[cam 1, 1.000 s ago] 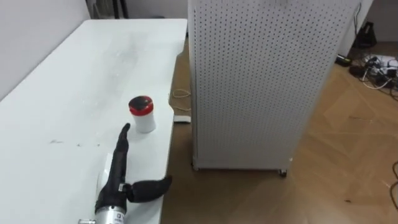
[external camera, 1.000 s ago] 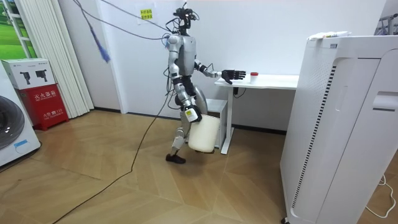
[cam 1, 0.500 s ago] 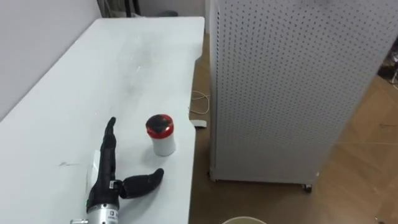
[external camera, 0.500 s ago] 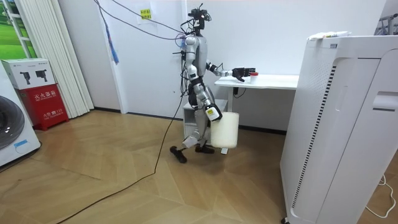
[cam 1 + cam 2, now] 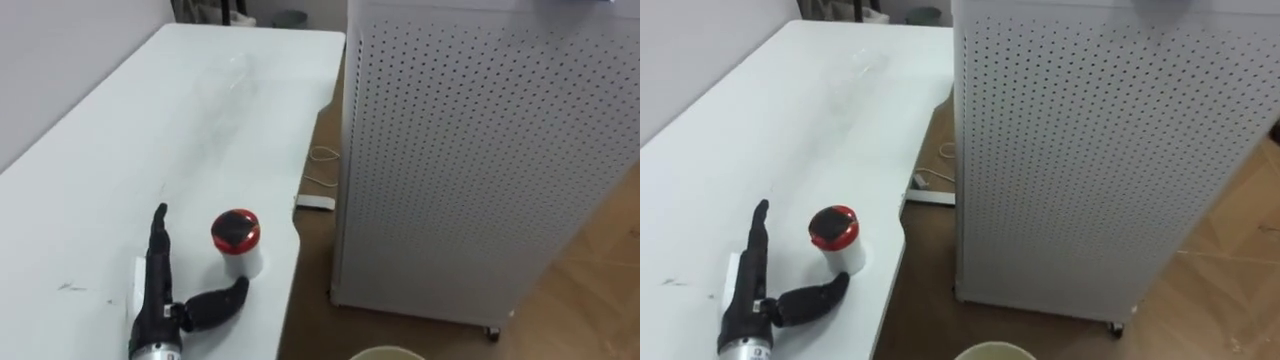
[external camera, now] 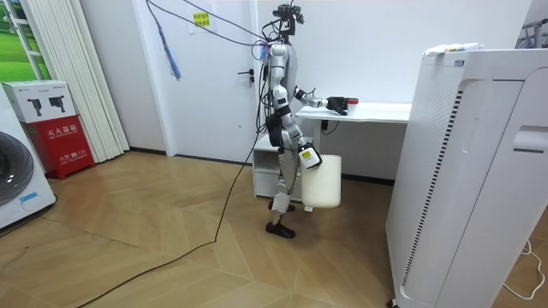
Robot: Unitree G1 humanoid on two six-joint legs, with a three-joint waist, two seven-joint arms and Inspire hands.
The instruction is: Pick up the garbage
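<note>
Left eye view looks down on a white table [image 5: 120, 150] with the robot's left hand [image 5: 155, 295] lying along it near the close end, fingers straight and pointing away from the robot, thumb spread out to the right. The hand has hold of nothing. The task's thing, a small white cup with a red lid [image 5: 236, 243], stands upright just beside the fingers on their right, close to the table's right edge; the thumb tip lies right by the cup's base, and whether it touches cannot be told. Beyond the right edge is a wood floor on which a tall white perforated cabinet [image 5: 480, 150] stands, and the white foot of a table leg lies on the floor between the table and the cabinet. In the room view the robot stands at the end of the table on the room view's left, its left arm stretched over the tabletop. Its right hand [image 6: 310, 157] hangs low at its side with a white bucket [image 6: 322, 181] hanging from it; the fingers there are too small to make out.
</note>
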